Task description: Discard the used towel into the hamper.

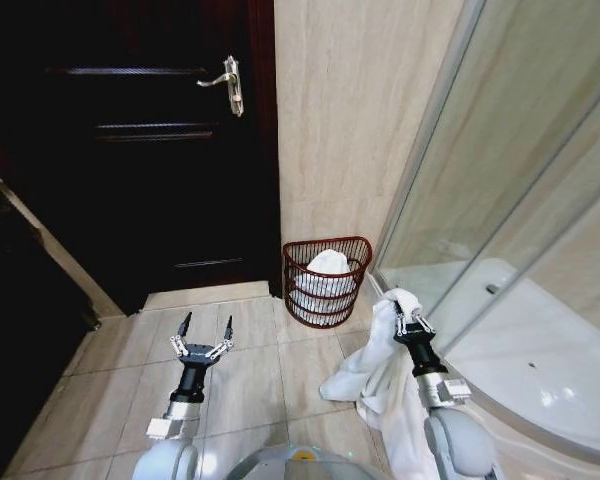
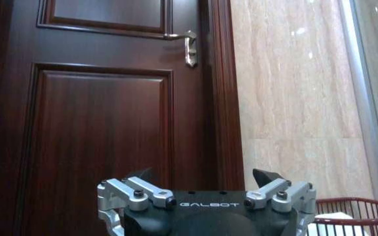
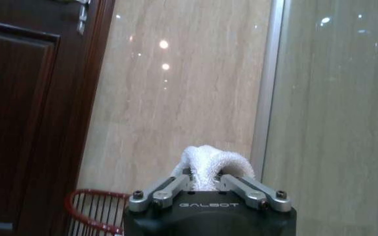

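Hamper (image 2: 356, 216) cut by left wrist view edge; towel (image 1: 380, 370) lower end cut off at head view bottom.

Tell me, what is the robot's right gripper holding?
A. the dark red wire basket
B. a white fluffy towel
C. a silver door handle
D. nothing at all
B. The right gripper is shut on the white fluffy towel, which bunches above its fingers and hangs down to the tiled floor, while the dark red wire basket stands apart by the wall and the left gripper is open and empty.

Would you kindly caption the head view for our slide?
Right end effector holds a white towel near the hamper.
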`<state>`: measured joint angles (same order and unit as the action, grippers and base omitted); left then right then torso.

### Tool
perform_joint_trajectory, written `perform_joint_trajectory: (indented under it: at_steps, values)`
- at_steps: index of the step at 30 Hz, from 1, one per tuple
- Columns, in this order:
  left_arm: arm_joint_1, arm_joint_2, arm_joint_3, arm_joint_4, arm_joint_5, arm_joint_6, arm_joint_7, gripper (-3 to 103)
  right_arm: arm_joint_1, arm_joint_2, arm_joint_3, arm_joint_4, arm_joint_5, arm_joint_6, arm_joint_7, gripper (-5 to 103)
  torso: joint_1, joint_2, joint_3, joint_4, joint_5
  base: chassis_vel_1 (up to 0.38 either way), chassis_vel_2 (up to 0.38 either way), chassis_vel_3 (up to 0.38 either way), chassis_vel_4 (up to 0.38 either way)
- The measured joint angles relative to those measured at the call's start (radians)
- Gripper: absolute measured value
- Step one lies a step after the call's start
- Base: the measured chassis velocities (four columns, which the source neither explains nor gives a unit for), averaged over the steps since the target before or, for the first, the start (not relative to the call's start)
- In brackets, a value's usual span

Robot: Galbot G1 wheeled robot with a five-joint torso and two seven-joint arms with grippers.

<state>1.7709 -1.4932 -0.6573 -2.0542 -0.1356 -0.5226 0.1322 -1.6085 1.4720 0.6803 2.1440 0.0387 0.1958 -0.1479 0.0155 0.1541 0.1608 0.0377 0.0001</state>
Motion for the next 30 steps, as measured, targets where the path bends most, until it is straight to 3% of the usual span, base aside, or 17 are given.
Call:
perform_joint_trajectory:
  at_steps: [10,18,30]
  values:
    - [-0.001,0.000,-0.003,-0.004,0.001,0.013,-0.007,100,-0.003,-0.007,-0.007,0.068,0.050,-0.020,0.009,8,0.008,0.035,0.026,0.0001,-0.0001,0.000,0.000,0.000,0.000]
    - [-0.005,0.000,-0.008,-0.014,0.000,0.026,-0.009,100,0.018,-0.032,-0.008,0.154,0.111,-0.081,0.021,8,0.020,0.069,0.048,0.0000,-0.0001,0.000,0.000,0.000,0.000]
    - [-0.001,-0.030,-0.021,-0.092,-0.016,0.111,-0.040,100,0.064,-0.162,0.007,0.286,0.302,-0.231,0.115,8,0.033,0.119,0.085,0.0000,0.0001,0.000,0.000,0.000,0.000]
